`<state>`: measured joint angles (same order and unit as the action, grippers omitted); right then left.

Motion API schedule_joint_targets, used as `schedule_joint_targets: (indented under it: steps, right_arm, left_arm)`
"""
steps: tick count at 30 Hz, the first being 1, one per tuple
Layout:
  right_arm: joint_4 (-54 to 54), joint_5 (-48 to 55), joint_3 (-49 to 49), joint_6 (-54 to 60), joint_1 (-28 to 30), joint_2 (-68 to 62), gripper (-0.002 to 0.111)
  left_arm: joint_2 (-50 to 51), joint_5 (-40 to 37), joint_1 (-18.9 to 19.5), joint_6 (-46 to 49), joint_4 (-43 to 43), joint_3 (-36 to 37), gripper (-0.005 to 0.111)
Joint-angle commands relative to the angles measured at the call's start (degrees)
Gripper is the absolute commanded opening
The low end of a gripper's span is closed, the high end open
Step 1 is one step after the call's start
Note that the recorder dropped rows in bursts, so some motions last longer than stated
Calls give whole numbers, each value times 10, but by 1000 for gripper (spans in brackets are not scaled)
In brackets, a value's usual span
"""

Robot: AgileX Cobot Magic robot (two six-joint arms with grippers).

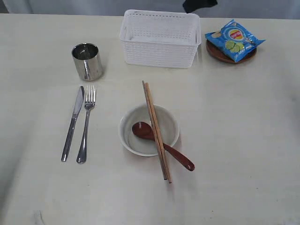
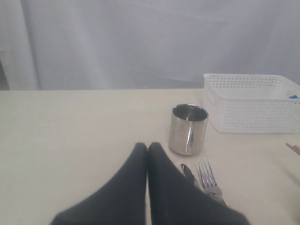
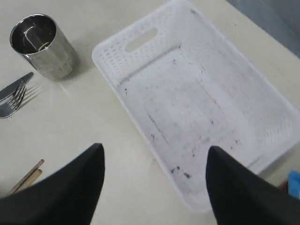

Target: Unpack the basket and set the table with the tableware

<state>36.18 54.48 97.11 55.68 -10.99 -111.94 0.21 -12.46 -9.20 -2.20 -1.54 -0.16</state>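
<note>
The white basket (image 1: 159, 40) stands empty at the back of the table (image 1: 243, 140); its bare floor (image 3: 197, 108) lies below my open right gripper (image 3: 153, 149), which holds nothing. On the left stand a steel cup (image 1: 87, 61), a knife (image 1: 72, 124) and a fork (image 1: 86, 124). In the middle, the cream bowl (image 1: 140, 140) holds the wooden spoon (image 1: 161, 145), with the chopsticks (image 1: 156, 131) laid across its rim. The brown plate (image 1: 220, 55) sits right of the basket. My left gripper (image 2: 147, 146) is shut and empty, high over the table near the cup (image 2: 187, 129).
A blue chip bag (image 1: 234, 40) lies on the brown plate. A dark part of the right arm (image 1: 199, 4) shows at the back edge above the basket. A pale curtain hangs behind the table.
</note>
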Motion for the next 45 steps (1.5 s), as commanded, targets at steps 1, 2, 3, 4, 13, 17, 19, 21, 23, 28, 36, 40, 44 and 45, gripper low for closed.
schedule_joint_targets:
  steps: [1, 2, 3, 4, 13, 17, 19, 21, 23, 28, 36, 40, 44, 45]
  right_arm:
    - [9, 7, 63, 60, -28, -61, 60]
    - [6, 9, 79, 68, -34, -76, 60]
    - [3, 13, 91, 77, -40, -90, 60]
    - [0, 22, 101, 86, -45, -105, 60]
    - [-34, 42, 150, 127, -68, -199, 60]
    - [-59, 41, 150, 125, -68, -220, 60]
    - [-73, 39, 150, 125, -68, -227, 55]
    - [-85, 28, 150, 125, -68, -229, 43]
    - [-96, 14, 150, 125, -69, -230, 24]
    - [-110, -2, 167, 126, -69, -205, 0]
    - [-120, -29, 227, 57, -63, -121, 0]
    - [-243, -60, 238, -100, -41, -93, 0]
    - [-403, -49, 238, -345, 40, -93, 0]
    - [-406, -45, 238, -368, 57, -97, 0]
  left_arm:
    - [-2, 4, -1, 0, -2, 2, 0]
    - [-2, 4, -1, 0, -2, 2, 0]
    - [-2, 4, -1, 0, -2, 2, 0]
    - [-2, 4, -1, 0, -2, 2, 0]
    - [-2, 4, -1, 0, -2, 2, 0]
    - [-2, 4, -1, 0, -2, 2, 0]
    - [-2, 4, -1, 0, -2, 2, 0]
    - [-2, 4, -1, 0, -2, 2, 0]
    - [-2, 4, -1, 0, -2, 2, 0]
    - [-2, 4, -1, 0, -2, 2, 0]
    - [-2, 4, -1, 0, -2, 2, 0]
    - [-2, 4, -1, 0, -2, 2, 0]
    - [-2, 4, -1, 0, -2, 2, 0]
    - [-2, 4, -1, 0, -2, 2, 0]
